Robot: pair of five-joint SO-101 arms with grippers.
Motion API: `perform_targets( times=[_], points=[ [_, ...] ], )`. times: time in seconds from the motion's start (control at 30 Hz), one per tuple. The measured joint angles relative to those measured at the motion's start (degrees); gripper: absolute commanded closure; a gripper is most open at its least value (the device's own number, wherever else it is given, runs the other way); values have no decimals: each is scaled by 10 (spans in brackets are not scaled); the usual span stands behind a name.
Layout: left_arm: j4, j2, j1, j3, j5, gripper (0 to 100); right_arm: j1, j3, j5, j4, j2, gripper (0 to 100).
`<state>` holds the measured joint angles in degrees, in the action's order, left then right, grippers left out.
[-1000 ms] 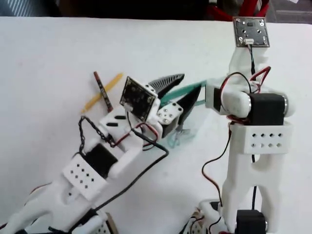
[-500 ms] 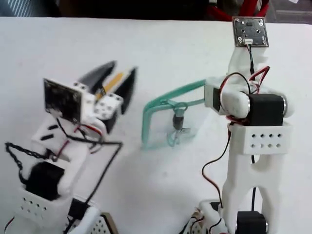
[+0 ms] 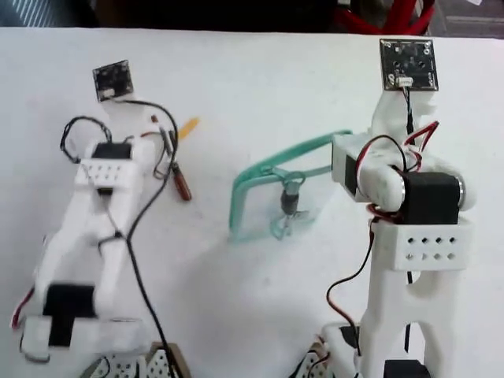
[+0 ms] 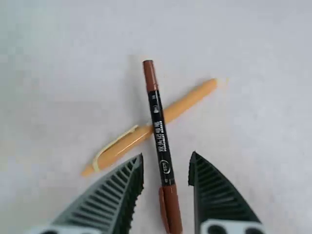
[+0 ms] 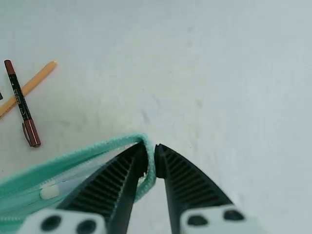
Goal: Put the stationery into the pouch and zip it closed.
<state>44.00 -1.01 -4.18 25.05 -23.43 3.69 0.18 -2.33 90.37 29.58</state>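
Left gripper (image 4: 165,157): spread, holding nothing.
Marker (image 4: 158,131): one end between the fingers, barrel running straight ahead beyond the tips, crossing over the yellow pen (image 4: 190,102).
Right gripper (image 5: 151,148): pinching the pouch (image 3: 236,201) rim.
Nearer arm: left.

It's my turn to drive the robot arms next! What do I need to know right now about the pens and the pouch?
Left gripper open, a jaw on each side of the brown pen, not gripping. Right gripper shut on the pouch at its green zipper edge. Brown pen lies across the yellow pen on the table, apart from the pouch. Done: neither pen packed. Left: put both in, zip shut.
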Motion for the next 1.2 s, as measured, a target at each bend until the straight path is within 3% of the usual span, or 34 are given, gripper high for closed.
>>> perform_targets(
  times=[0.17,0.37,0.6,0.73,1.03,1.2],
  points=[
    [35,136,-13,-111,-36,839,0,0,0,0,0,979],
    [40,238,-13,-206,-39,862,0,0,0,0,0,979],
    [100,336,-13,-323,-39,869,0,0,0,0,0,979],
    [113,359,-12,-367,-40,981,0,0,0,0,0,979],
    [124,368,4,-390,-18,976,-1,11,0,-3,2,979],
    [225,345,23,-430,-18,976,0,18,0,-14,2,979]
  ],
)
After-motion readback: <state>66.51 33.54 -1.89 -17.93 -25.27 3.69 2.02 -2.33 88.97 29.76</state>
